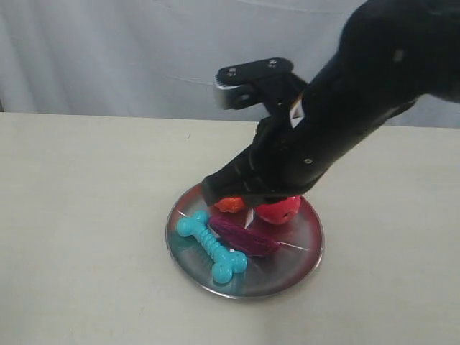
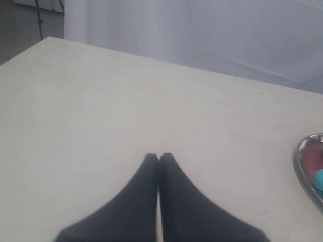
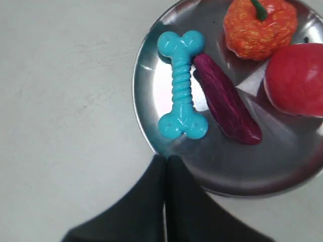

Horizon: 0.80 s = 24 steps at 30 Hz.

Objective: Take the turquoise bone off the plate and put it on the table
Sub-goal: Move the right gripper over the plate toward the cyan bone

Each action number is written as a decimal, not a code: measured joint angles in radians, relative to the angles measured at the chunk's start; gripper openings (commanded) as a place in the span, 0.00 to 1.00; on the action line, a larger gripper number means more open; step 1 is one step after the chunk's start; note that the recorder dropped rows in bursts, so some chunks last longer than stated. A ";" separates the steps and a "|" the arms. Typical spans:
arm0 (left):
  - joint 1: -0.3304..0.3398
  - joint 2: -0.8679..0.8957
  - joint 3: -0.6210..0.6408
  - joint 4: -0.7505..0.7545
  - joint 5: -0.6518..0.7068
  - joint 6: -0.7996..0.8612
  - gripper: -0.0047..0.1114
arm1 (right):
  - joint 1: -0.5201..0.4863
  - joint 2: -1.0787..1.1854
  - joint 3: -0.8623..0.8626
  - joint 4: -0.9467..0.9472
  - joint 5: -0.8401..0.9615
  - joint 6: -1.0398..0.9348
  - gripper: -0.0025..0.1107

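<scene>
The turquoise bone (image 1: 212,246) (image 3: 182,85) lies flat on the plate (image 1: 287,277) (image 3: 227,169), near the plate's front-left rim on the table (image 1: 86,201). My right gripper (image 1: 208,191) (image 3: 165,159) is shut with nothing in it and hovers above the plate's rim, a short way from one knobbed end of the bone. My left gripper (image 2: 158,156) is shut and empty over bare table. The plate's rim (image 2: 304,164) and a sliver of the bone (image 2: 319,177) show at the edge of the left wrist view. The left gripper is out of the exterior view.
On the plate beside the bone lie a dark purple wedge (image 1: 244,236) (image 3: 227,101), an orange pumpkin toy (image 1: 230,205) (image 3: 260,25) and a red apple toy (image 1: 279,210) (image 3: 295,78). A pale curtain hangs behind the table.
</scene>
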 measured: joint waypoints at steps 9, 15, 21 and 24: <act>0.000 0.000 0.000 0.000 0.000 0.000 0.04 | 0.009 0.179 -0.031 -0.004 -0.091 0.024 0.02; 0.000 0.000 0.000 0.000 0.000 0.000 0.04 | 0.009 0.263 -0.031 -0.004 -0.181 0.024 0.02; 0.000 0.000 0.000 0.000 0.000 0.000 0.04 | 0.011 0.341 -0.031 -0.031 -0.308 0.024 0.02; 0.000 0.000 0.000 0.000 0.000 0.000 0.04 | 0.011 0.378 -0.031 -0.051 -0.361 0.024 0.02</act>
